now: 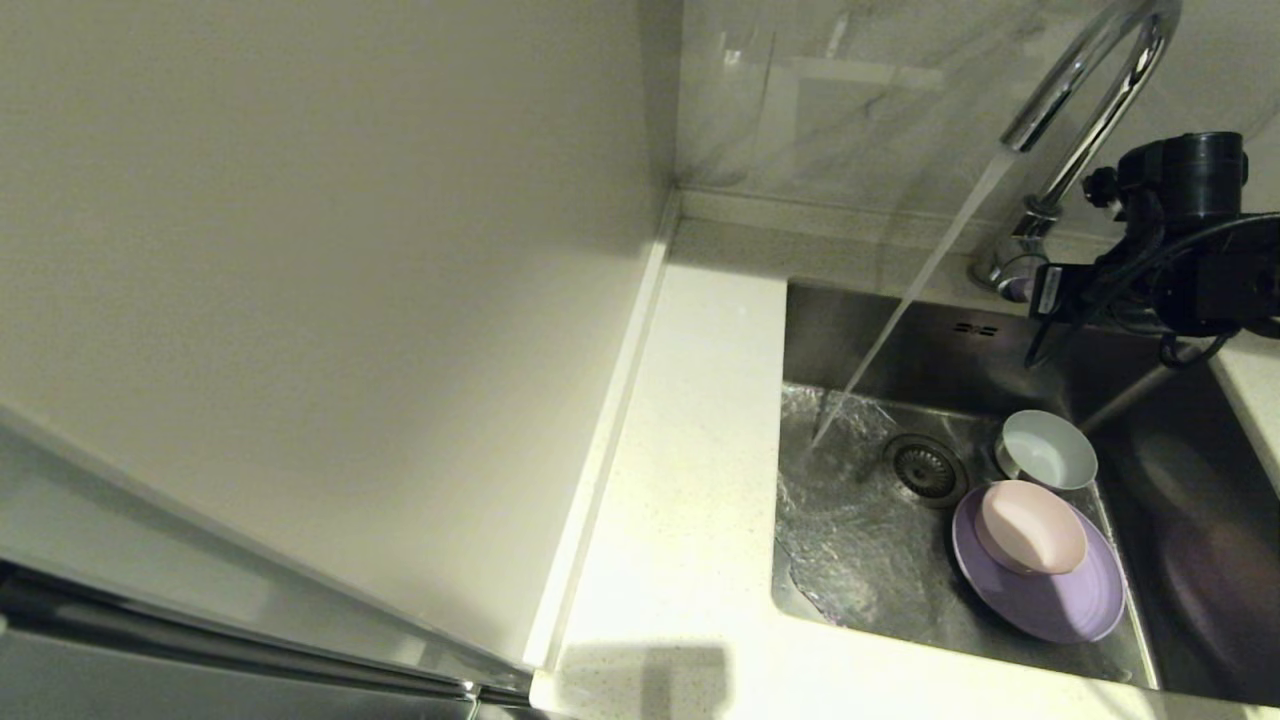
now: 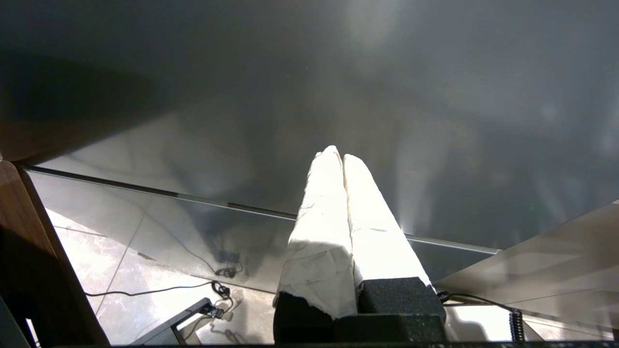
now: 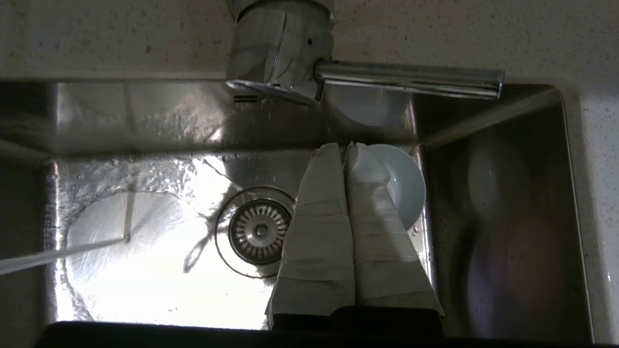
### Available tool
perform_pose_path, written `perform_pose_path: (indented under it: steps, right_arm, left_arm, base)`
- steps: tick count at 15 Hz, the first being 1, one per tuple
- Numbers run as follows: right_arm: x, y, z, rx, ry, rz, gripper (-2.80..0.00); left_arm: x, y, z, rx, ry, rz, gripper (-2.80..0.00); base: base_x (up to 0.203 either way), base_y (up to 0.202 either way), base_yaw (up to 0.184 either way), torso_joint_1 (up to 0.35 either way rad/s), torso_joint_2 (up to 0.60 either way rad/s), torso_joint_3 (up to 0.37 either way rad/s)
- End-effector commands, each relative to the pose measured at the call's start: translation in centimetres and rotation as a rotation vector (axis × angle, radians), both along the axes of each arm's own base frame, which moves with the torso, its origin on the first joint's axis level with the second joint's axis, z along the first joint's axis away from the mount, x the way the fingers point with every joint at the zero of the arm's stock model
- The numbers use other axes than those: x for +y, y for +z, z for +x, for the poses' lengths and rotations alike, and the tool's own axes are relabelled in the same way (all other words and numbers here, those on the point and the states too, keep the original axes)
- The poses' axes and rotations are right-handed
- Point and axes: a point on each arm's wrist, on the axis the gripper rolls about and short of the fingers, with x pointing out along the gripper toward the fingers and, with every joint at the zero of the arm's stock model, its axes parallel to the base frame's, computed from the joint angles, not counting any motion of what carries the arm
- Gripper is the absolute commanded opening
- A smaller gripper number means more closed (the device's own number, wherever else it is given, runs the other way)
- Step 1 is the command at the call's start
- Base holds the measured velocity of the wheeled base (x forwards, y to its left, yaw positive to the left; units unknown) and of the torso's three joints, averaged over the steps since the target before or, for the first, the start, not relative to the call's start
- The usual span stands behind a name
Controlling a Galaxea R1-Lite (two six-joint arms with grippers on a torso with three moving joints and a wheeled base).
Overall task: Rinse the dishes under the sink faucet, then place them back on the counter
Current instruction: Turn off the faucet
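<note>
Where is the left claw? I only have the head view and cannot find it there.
Observer: The left claw shows only in its own wrist view, shut and empty, facing a dark glossy panel away from the sink.
Operator: Is the right claw holding anything?
Observer: No. The right claw is shut on nothing, hanging above the sink just below the faucet lever.
Operator: What lies under it?
Observer: The rim of the pale bowl, beside the drain strainer.
</note>
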Motion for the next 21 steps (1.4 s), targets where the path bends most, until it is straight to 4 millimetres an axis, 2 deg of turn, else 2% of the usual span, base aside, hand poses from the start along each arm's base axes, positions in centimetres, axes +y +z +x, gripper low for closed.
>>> perform_pose_path:
  steps: [1, 9, 15, 18, 21]
  right_arm:
    - [-0.1, -0.2, 0.4, -0.008, -0.006, -0.001, -2.8]
    - [-0.2, -0.4, 1.8, -0.102, -0.036, -0.032, -2.8]
    - [-0.3, -0.6, 3.5, -0.239, -0.036, -0.096, -2.8]
    - [-0.4, 0.1, 3.0, -0.256, -0.04, -0.096, -2.8]
    - [-0.8, 2.1, 0.5, -0.278, -0.035, -0.099, -2.8]
  left_arm:
    - [0.0, -0.1, 0.0, 0.001, 0.0, 0.0, -2.8]
    - [0.0, -0.1, 0.0, 0.003, 0.0, 0.0, -2.8]
    - [0.0, -0.1, 0.0, 0.003, 0.0, 0.0, -2.8]
    - [0.0, -0.1, 0.0, 0.001, 0.0, 0.0, -2.8]
    - [0.0, -0.1, 0.0, 0.001, 0.0, 0.0, -2.8]
  base:
    - [0.0, 0.0, 0.0, 0.0, 0.0, 0.0]
    - [0.0, 0.0, 0.0, 0.0, 0.0, 0.0]
    - [0.0, 0.0, 0.0, 0.0, 0.0, 0.0]
    - [0.0, 0.0, 0.0, 0.0, 0.0, 0.0]
    - [0.0, 0.0, 0.0, 0.0, 0.0, 0.0]
